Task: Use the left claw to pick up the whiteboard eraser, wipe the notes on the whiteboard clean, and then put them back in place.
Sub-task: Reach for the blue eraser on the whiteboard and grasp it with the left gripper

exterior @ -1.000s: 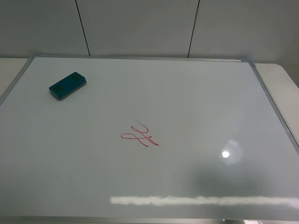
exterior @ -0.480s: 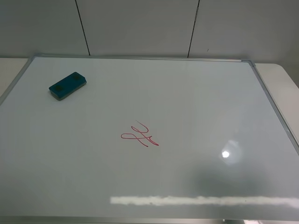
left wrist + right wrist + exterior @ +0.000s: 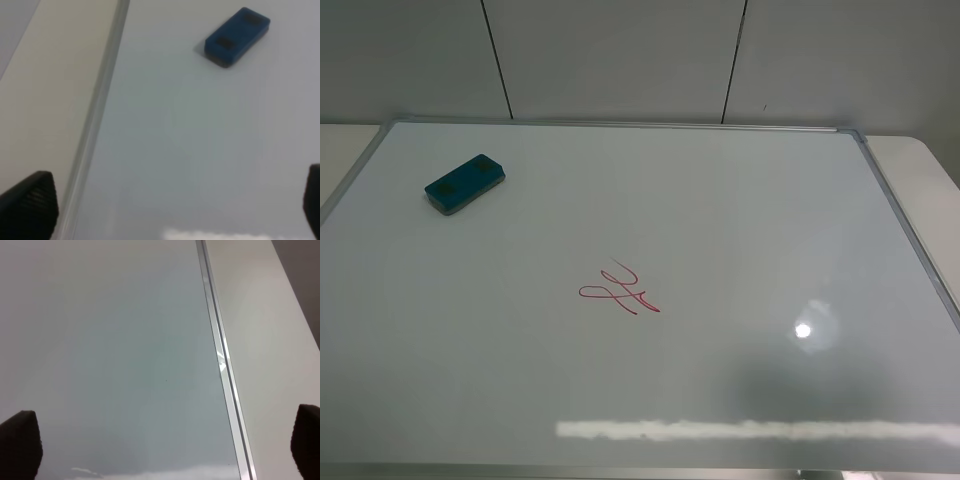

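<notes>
The teal-blue whiteboard eraser (image 3: 464,183) lies flat on the whiteboard (image 3: 740,220) near its far left corner. It also shows in the left wrist view (image 3: 237,36), well ahead of the left claw (image 3: 170,207). The left claw is open, its two dark fingertips (image 3: 30,205) wide apart above the board's left frame, holding nothing. The red notes (image 3: 618,291) sit near the board's middle. The right gripper (image 3: 165,442) is open and empty over the board's right frame (image 3: 220,365). Neither arm shows in the exterior high view.
White table (image 3: 920,165) borders the board on the left and right. A grey panelled wall (image 3: 620,60) rises behind the board's far edge. A bright light glare (image 3: 803,330) reflects on the board at the right.
</notes>
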Tool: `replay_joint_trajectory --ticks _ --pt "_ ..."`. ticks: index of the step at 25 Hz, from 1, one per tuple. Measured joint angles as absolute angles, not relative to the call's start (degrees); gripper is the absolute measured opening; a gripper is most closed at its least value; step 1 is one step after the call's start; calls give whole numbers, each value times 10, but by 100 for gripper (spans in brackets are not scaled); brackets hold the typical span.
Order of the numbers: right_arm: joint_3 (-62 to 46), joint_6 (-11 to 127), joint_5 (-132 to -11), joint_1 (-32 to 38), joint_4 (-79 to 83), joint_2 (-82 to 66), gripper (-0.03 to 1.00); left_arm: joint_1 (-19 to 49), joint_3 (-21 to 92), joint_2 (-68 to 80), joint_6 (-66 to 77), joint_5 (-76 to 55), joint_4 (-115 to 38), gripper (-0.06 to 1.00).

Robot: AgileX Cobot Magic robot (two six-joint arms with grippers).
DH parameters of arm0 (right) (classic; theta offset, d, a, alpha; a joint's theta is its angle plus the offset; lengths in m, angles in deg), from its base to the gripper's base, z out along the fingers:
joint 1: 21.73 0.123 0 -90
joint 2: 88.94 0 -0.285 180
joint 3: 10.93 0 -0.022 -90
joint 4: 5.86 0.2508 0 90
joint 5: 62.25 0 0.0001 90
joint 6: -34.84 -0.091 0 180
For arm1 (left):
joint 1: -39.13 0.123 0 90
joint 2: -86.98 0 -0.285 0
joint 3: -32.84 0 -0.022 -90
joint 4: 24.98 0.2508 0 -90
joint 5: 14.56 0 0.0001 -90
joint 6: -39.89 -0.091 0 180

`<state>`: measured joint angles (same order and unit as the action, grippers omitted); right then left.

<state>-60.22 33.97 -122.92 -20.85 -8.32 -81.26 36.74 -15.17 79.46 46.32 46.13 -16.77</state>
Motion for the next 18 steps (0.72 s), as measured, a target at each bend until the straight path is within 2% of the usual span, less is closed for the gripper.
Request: replay_joint_trajectory --ticks 7,11,18 --pt "-602 340 -1229 -208 -83 -813 99 367 -99 721 463 461 -159 99" --pt "-602 340 -1229 -208 -83 -813 99 367 -54 612 436 461 -158 99" --pt "-602 340 -1229 -208 -83 -813 99 367 37 397 303 444 -225 99"
